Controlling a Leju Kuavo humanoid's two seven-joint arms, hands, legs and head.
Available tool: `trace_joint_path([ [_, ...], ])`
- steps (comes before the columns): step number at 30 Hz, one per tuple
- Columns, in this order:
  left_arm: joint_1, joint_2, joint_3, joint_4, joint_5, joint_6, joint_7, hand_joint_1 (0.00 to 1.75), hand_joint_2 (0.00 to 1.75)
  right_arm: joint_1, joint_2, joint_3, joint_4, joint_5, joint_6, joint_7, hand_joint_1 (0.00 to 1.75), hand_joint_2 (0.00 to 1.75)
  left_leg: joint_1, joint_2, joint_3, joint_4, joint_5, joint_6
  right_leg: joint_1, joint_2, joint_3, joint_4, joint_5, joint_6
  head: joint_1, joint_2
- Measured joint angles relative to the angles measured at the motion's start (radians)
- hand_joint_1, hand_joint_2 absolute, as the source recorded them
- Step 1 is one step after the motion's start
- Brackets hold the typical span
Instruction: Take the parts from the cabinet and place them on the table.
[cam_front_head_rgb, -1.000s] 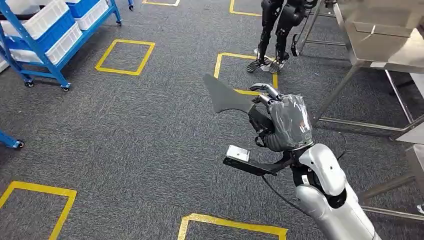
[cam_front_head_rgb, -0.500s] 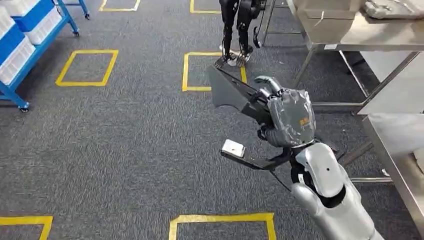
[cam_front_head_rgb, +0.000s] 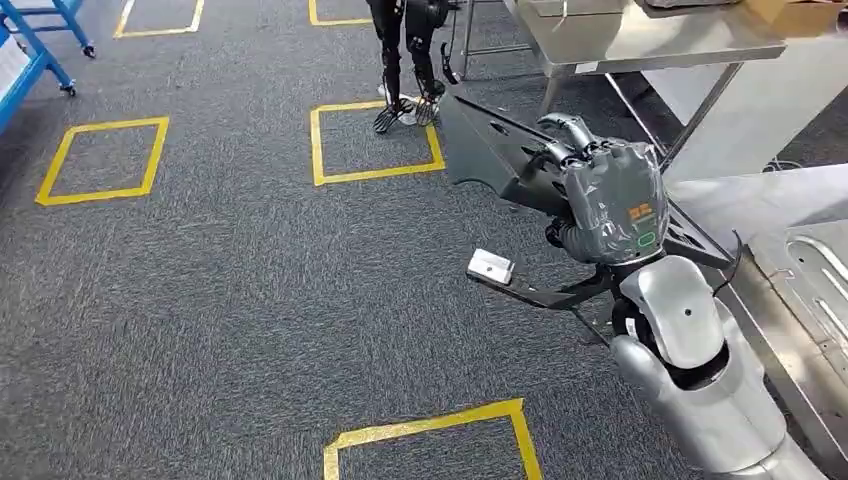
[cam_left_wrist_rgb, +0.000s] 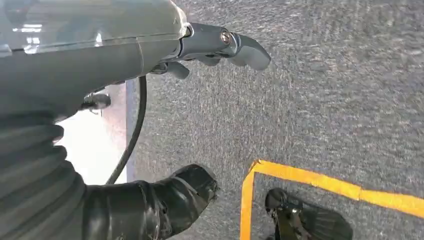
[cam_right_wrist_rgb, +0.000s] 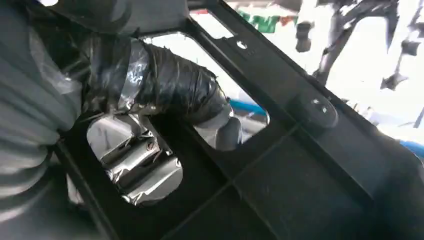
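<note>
Right robot hand (cam_front_head_rgb: 608, 200) is gripping the black part (cam_front_head_rgb: 500, 150) above the carpet.

The part is sticking out ahead of the right robot hand, tilted, its fingers (cam_right_wrist_rgb: 145, 170) wrapping through an opening in the part's frame. A steel counter (cam_front_head_rgb: 640, 40) is standing beyond the right robot hand, and another counter (cam_front_head_rgb: 760, 200) is lying just beside it on its right. Yellow tape squares (cam_front_head_rgb: 372, 142) are marking the carpet (cam_front_head_rgb: 200, 300) to its left. The left robot hand (cam_left_wrist_rgb: 210, 47) is hanging over the carpet, fingers loosely apart and holding nothing.
</note>
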Motion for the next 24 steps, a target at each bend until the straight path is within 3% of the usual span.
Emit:
trace_joint_path([
  [1, -0.003, 0.0, 0.0, 0.0, -0.001, 0.0, 0.0, 0.0, 1.75, -0.011, -0.012, 0.0, 0.002, 0.011, 0.002, 0.003, 1.75, 1.75, -0.002, 0.01, 0.003, -0.002, 0.0, -0.004, -0.001, 0.012, -0.001, -0.005, 0.004, -0.006, 0.0, 0.0],
  [2, -0.004, 0.0, 0.0, 0.0, 0.0, 0.0, 0.0, 0.0, 1.75, -0.021, -0.027, -0.002, 0.003, 0.022, 0.003, 0.005, 1.75, 1.75, 0.0, -0.008, -0.005, 0.006, -0.012, -0.01, -0.018, 0.021, 0.006, -0.016, 0.011, -0.016, -0.001, 0.0],
  [3, -0.003, -0.001, 0.0, 0.0, 0.002, 0.0, -0.002, 0.0, 1.75, -0.036, -0.039, -0.003, 0.004, 0.035, 0.004, 0.008, 1.75, 1.75, 0.002, -0.065, -0.013, 0.037, -0.034, -0.012, -0.016, 0.031, 0.006, -0.02, 0.014, -0.02, 0.0, 0.0],
  [4, -0.002, -0.001, 0.0, 0.0, 0.005, 0.0, -0.004, 0.0, 1.75, -0.048, -0.057, -0.007, 0.008, 0.046, 0.004, 0.008, 1.75, 1.75, 0.003, -0.098, -0.044, 0.102, -0.073, -0.012, -0.016, 0.038, 0.004, -0.019, 0.015, -0.023, -0.001, 0.0],
  [5, 0.003, 0.0, 0.0, 0.0, 0.005, 0.0, -0.004, 0.0, 1.75, -0.057, -0.073, -0.01, 0.01, 0.053, 0.003, 0.008, 1.75, 1.75, 0.003, -0.111, -0.083, 0.186, -0.112, -0.013, -0.015, 0.048, 0.003, -0.019, 0.014, -0.025, -0.001, 0.0],
  [6, 0.006, 0.003, 0.0, 0.0, 0.005, 0.0, -0.003, 0.0, 1.75, -0.063, -0.084, -0.013, 0.013, 0.059, 0.003, 0.008, 1.75, 1.75, 0.003, -0.115, -0.113, 0.249, -0.135, -0.014, -0.015, 0.059, 0.003, -0.018, 0.014, -0.025, -0.001, 0.0],
  [9, 0.006, 0.003, 0.0, 0.0, 0.005, -0.001, -0.003, 0.0, 1.75, -0.063, -0.086, -0.013, 0.013, 0.06, 0.002, 0.008, 1.75, 1.75, 0.003, -0.115, -0.115, 0.253, -0.136, -0.015, -0.015, 0.06, 0.003, -0.018, 0.014, -0.025, -0.001, 0.0],
  [12, 0.008, 0.005, 0.0, 0.0, 0.003, -0.001, -0.001, 0.0, 1.75, -0.07, -0.102, -0.014, 0.016, 0.067, 0.002, 0.007, 1.75, 1.75, 0.003, -0.115, -0.144, 0.307, -0.144, -0.015, -0.014, 0.076, 0.002, -0.015, 0.014, -0.025, -0.001, 0.0],
  [13, 0.009, 0.005, 0.0, 0.0, 0.002, -0.003, 0.0, 0.0, 1.75, -0.073, -0.12, -0.017, 0.019, 0.073, 0.0, 0.007, 1.75, 1.75, 0.004, -0.115, -0.148, 0.307, -0.129, -0.015, -0.015, 0.087, 0.002, -0.012, 0.013, -0.025, -0.001, 0.0],
  [14, 0.011, 0.007, 0.001, 0.0, 0.001, -0.003, 0.001, 0.0, 1.75, -0.083, -0.164, -0.035, 0.025, 0.085, 0.0, 0.008, 1.75, 1.75, 0.008, -0.131, -0.078, 0.131, -0.007, -0.013, -0.019, 0.123, 0.001, 0.002, 0.005, -0.015, -0.001, 0.0],
  [15, 0.014, 0.008, 0.001, 0.0, 0.001, -0.003, 0.0, 0.0, 1.75, -0.088, -0.192, -0.048, 0.026, 0.092, -0.002, 0.008, 1.75, 1.75, 0.015, -0.205, -0.044, 0.056, 0.008, -0.01, -0.022, 0.137, -0.005, 0.012, -0.001, -0.007, 0.0, 0.0],
  [16, 0.013, 0.007, 0.001, 0.0, 0.0, -0.003, 0.0, 0.0, 1.75, -0.097, -0.209, -0.055, 0.028, 0.094, -0.003, 0.008, 1.75, 1.75, 0.017, -0.221, -0.036, 0.031, 0.003, -0.008, -0.016, 0.148, -0.017, 0.025, -0.002, -0.002, -0.001, 0.0],
  [19, 0.01, 0.008, 0.001, 0.0, 0.0, -0.003, -0.001, 0.0, 1.75, -0.099, -0.253, -0.07, 0.032, 0.097, -0.004, 0.008, 1.75, 1.75, 0.007, -0.185, -0.039, 0.036, 0.007, 0.006, -0.028, 0.187, -0.026, 0.013, 0.013, 0.024, 0.0, 0.0],
  [20, 0.01, 0.007, 0.001, 0.0, 0.0, -0.004, -0.001, 0.0, 1.75, -0.099, -0.268, -0.073, 0.032, 0.097, -0.004, 0.008, 1.75, 1.75, 0.017, -0.169, -0.032, 0.022, 0.014, 0.017, -0.031, 0.195, -0.029, 0.016, 0.01, 0.026, -0.001, 0.0],
  [21, 0.01, 0.007, 0.002, 0.0, 0.0, -0.004, -0.001, 0.0, 1.75, -0.101, -0.277, -0.077, 0.033, 0.097, -0.004, 0.008, 1.75, 1.75, 0.013, -0.156, -0.027, 0.018, 0.016, 0.022, -0.023, 0.136, -0.039, 0.036, -0.005, 0.029, 0.003, 0.0],
  [22, 0.011, 0.007, 0.002, 0.0, 0.0, -0.004, -0.002, 0.0, 1.75, -0.104, -0.28, -0.079, 0.035, 0.097, -0.004, 0.008, 1.75, 1.75, 0.01, -0.144, -0.027, 0.016, 0.017, 0.029, -0.023, 0.092, -0.065, 0.091, -0.037, 0.033, 0.002, 0.0],
  [24, 0.011, 0.007, 0.002, 0.0, 0.0, -0.004, -0.002, 0.0, 1.75, -0.106, -0.283, -0.08, 0.036, 0.099, -0.005, 0.008, 1.75, 1.75, 0.004, -0.118, -0.029, 0.016, 0.015, 0.032, -0.027, 0.06, -0.138, 0.237, -0.099, 0.039, 0.002, 0.0],
])
